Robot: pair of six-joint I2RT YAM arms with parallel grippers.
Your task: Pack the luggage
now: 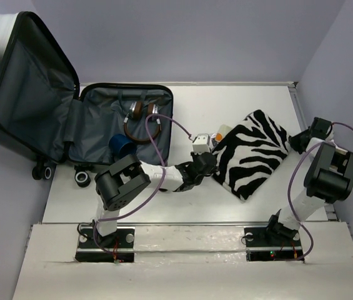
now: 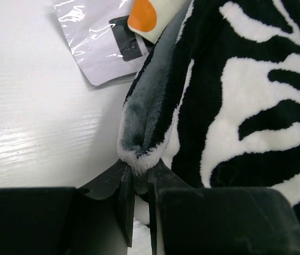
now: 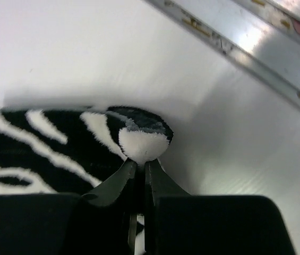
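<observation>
Two halves of the luggage (image 1: 98,122) lie open at the far left of the desk (image 1: 238,103). The base lies flat on the desk and the lid tilts up and out past the left edge. Lining dark grey fabric, rim black, outer shell showing pale and ribbed at the lid's top. Black wheels with white hubs along the near-left side. Inside the base: brown headphones (image 1: 144,119) and a blue round item (image 1: 121,145).

Zebra-print blanket (image 1: 254,153) lies folded mid-desk, right of the case. Left end effector (image 2: 139,176) is pinched onto its near-left corner and the right end effector (image 3: 140,169) is clamped on its far-right corner. A plastic packet (image 2: 94,48) lies just beside the blanket.
</observation>
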